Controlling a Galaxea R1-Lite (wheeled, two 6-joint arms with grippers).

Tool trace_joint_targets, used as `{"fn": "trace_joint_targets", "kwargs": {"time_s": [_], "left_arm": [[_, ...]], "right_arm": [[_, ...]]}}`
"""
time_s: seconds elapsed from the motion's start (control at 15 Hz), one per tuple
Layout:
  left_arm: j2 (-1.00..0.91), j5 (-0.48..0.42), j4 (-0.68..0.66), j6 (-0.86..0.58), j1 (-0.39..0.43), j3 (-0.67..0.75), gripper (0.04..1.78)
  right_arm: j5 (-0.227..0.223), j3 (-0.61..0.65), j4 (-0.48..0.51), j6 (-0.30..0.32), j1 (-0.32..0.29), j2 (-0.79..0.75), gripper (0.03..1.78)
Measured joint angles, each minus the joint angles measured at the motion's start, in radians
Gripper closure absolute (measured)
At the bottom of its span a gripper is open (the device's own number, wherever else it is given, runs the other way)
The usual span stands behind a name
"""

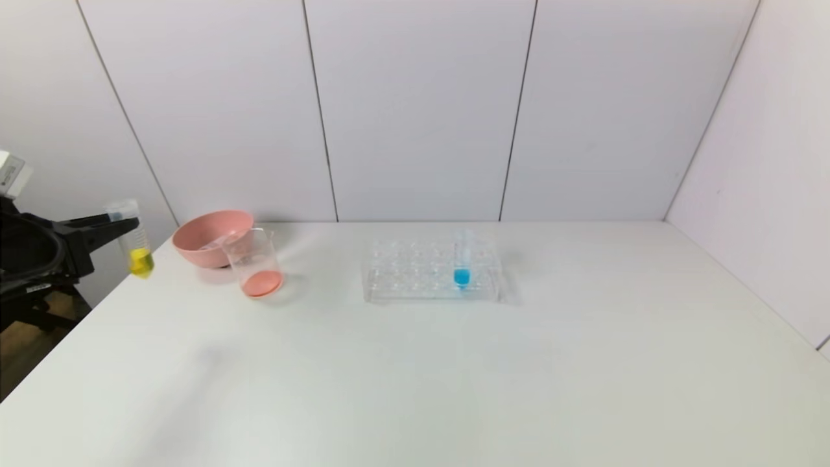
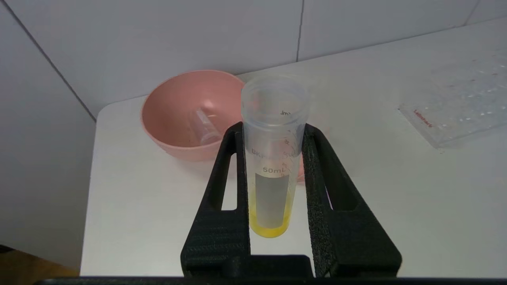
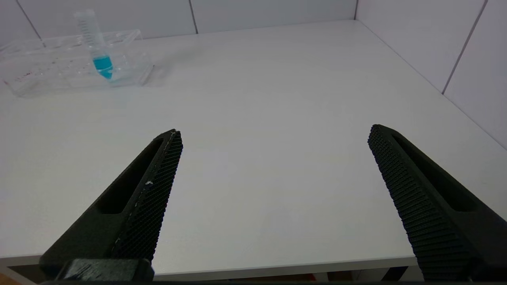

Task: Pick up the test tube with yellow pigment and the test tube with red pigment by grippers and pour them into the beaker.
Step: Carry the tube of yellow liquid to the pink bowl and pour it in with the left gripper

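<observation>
My left gripper (image 1: 126,224) is shut on the test tube with yellow pigment (image 1: 137,250) and holds it upright in the air at the table's far left edge, left of the pink bowl. In the left wrist view its fingers (image 2: 317,158) clamp the tube (image 2: 271,166) just below the rim, with yellow liquid in the tip. The beaker (image 1: 254,263) stands in front of the bowl and holds a red-orange layer at its bottom. No red-tipped tube is in view. My right gripper (image 3: 275,132) is open and empty above the table's front edge.
The pink bowl (image 1: 194,250) sits at the back left with an empty clear tube (image 2: 204,128) lying inside it. A clear tube rack (image 1: 421,275) in the middle back holds a blue-tipped tube (image 1: 462,263). White walls stand behind and to the right.
</observation>
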Motion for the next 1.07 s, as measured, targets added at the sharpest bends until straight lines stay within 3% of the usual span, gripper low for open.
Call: {"fn": "trace_joint_targets", "kwargs": {"time_s": [0.33,0.8,1.07], "left_arm": [[0.148,-0.022,0.251,0.091,-0.022,-0.265,1.39],[0.27,-0.032,0.803,0.284,-0.131,-0.677,1.39],[0.314,0.077,1.106,0.408,-0.18,-0.883,1.39]], "right_arm": [[0.0,0.0,0.0,0.0,0.0,0.0,0.1],[0.0,0.0,0.0,0.0,0.0,0.0,0.1],[0.0,0.0,0.0,0.0,0.0,0.0,0.1]]}}
